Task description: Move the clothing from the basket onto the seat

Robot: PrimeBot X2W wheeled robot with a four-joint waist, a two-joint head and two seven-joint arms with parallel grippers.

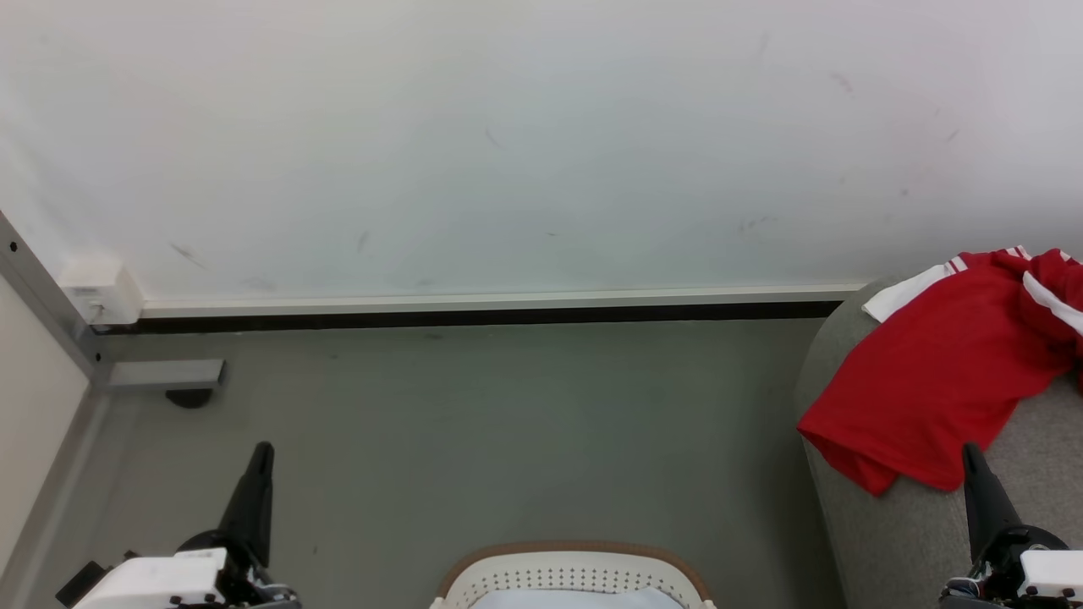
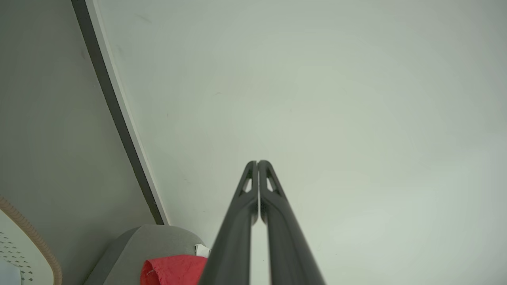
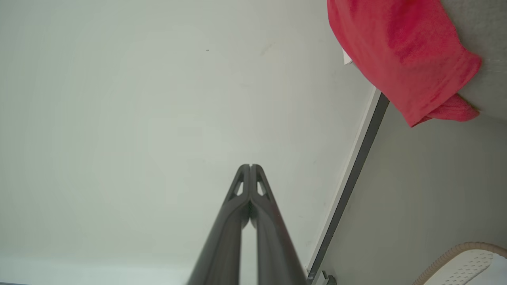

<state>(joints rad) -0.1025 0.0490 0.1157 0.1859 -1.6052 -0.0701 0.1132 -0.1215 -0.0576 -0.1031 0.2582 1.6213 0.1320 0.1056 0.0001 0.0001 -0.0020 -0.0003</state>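
The red clothing [image 1: 948, 381] with white panels lies draped over the rounded edge of the grey seat [image 1: 897, 524] at the right. The same garment shows as a red fold [image 2: 174, 270] on the seat [image 2: 138, 249] and as red cloth [image 3: 400, 51] hanging off it. At the bottom centre is the white perforated basket [image 1: 575, 571] with its brown rim; white lining shows inside, no red. My left gripper [image 1: 262, 452] stands shut at the lower left, its fingers [image 2: 257, 164] pressed together and empty. My right gripper [image 1: 970, 452] is shut beside the garment's lower edge, tips [image 3: 250, 167] together.
A white wall [image 1: 508, 144] with a pale skirting and dark gap runs across the back. A grey metal frame post [image 1: 51, 313] with a white box [image 1: 101, 292] stands at the left. Grey floor [image 1: 508, 423] lies between basket, wall and seat.
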